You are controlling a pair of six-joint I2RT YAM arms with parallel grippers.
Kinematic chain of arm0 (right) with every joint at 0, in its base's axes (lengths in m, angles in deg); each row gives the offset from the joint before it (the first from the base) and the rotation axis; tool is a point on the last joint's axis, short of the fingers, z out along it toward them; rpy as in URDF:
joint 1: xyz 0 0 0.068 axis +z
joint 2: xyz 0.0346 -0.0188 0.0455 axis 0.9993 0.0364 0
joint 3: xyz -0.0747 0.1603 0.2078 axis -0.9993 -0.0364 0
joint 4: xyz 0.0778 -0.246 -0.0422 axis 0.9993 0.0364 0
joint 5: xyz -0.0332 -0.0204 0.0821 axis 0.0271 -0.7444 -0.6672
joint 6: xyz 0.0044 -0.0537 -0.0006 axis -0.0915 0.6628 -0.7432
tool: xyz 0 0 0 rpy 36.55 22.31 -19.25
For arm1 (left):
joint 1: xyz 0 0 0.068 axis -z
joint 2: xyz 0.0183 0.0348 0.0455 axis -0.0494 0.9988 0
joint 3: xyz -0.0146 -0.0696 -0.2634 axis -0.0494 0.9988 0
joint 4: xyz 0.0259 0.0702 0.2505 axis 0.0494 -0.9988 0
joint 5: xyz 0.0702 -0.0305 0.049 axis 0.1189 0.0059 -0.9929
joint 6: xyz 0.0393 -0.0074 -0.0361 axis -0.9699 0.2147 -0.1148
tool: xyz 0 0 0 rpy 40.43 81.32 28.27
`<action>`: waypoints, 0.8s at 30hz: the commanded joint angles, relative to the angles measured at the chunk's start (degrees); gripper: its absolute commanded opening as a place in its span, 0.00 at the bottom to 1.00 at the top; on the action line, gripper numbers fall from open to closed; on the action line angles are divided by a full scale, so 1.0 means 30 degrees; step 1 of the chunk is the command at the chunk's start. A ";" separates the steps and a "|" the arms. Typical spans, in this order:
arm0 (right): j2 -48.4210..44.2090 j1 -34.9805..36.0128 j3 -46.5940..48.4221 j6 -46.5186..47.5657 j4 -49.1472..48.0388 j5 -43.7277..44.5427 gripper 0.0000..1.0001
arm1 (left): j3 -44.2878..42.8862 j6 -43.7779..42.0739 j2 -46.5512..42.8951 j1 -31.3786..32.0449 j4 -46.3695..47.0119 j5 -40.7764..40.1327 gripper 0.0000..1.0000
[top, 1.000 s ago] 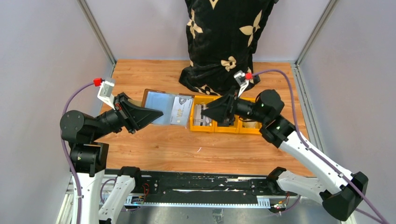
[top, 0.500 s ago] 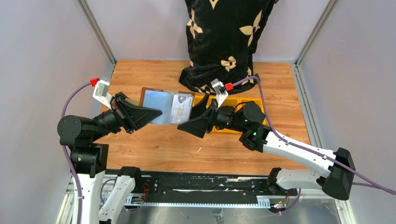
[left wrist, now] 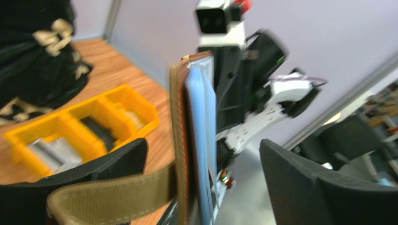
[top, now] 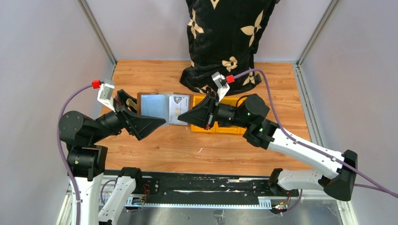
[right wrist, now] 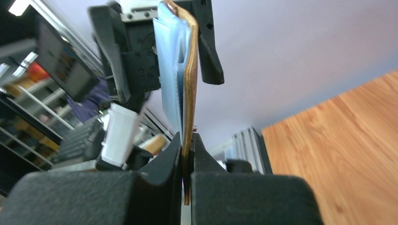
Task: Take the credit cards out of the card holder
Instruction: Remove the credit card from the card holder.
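While one card holder (top: 155,105) is clamped by the right hand (right wrist: 187,143), the left hand (left wrist: 202,154) is spread wide; one credit card (top: 177,108) is seen only overhead.

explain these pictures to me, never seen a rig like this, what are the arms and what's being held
Two robot arms are bolted at the near edge of a wooden table, each ending in two fingers. The wide picture looks down from above and behind; the other two come from a camera on each wrist, showing that arm's own fingers close up. On the table sit yellow bins and, at the back, a black cloth with tan flowers. Between the arms is an open brown card holder with a card showing inside. The right fingers are pinched shut on its edge; the left fingers stand open, one on either side of it.
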 commanded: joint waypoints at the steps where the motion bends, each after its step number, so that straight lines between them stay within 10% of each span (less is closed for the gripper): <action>1: -0.0054 0.0114 0.5047 0.6138 1.2483 -0.0831 0.00 | -0.3137 -0.7512 0.0544 0.0025 -0.6372 -0.1893 1.00; 9: 0.3309 0.0360 1.1349 1.3109 2.5358 0.0599 0.00 | -0.4896 -1.5207 0.0143 0.0028 -0.9478 -0.0651 1.00; 24: 0.9335 0.3865 1.9596 1.7391 3.1235 0.2080 0.00 | 0.0086 -1.7042 0.0075 0.0025 -1.0978 0.4320 0.92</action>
